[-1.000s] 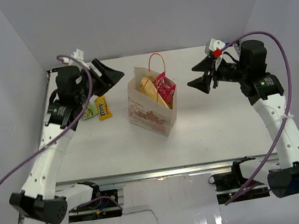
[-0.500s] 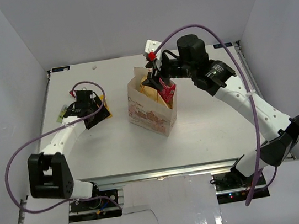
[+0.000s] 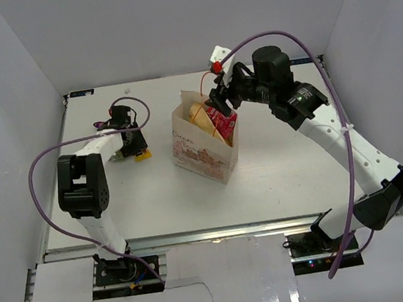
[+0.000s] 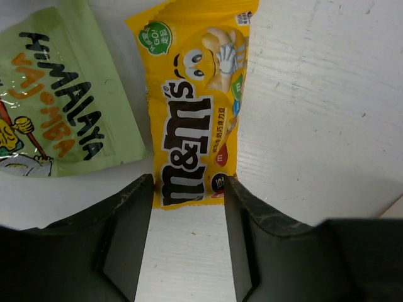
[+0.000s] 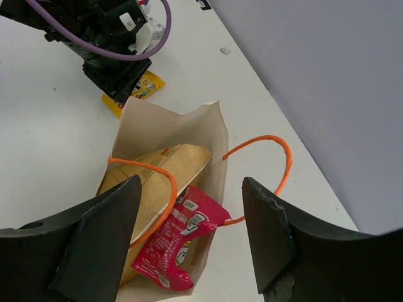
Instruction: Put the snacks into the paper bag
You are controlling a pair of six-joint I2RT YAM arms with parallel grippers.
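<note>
Paper bag [image 3: 203, 154] stands upright near the middle of the surface [image 3: 287, 173], mouth open, reddish drawing on the side facing the arm bases.

Contents, seen from the right wrist:
- Golden-yellow chip bag [image 5: 160, 173] leans along one wall, its top edge just under the rim.
- Red-pink packet [image 5: 171, 245] sits tilted beside it, resting against the chip bag.
- One orange handle [image 5: 267, 157] loops out past the rim. The other arches across the chip bag.

Right pincer [image 5: 192, 189] hangs above the bag's mouth. Its jaws are spread wide, with nothing between them. Both fingers are outside the bag. Whether the pincer touches the raised handle cannot be told from the top view.

Left pincer [image 4: 187, 192] is low over the surface, left of the bag and well apart from it. Its jaws are open to about the width of the yellow packet [image 4: 196, 107], with one fingertip at each long edge of the packet's near end. Whether the pads touch the wrapper cannot be told. The packet lies flat on the surface, printed face up, not lifted.

Light green packet [image 4: 60, 104] lies flat just beside the yellow one, to its left in the wrist view. It is nearly touching the yellow packet and is outside the jaws.

In the top view the left arm is folded back on itself, its wrist over the two packets. Only a corner of the yellow one shows past it.
</note>
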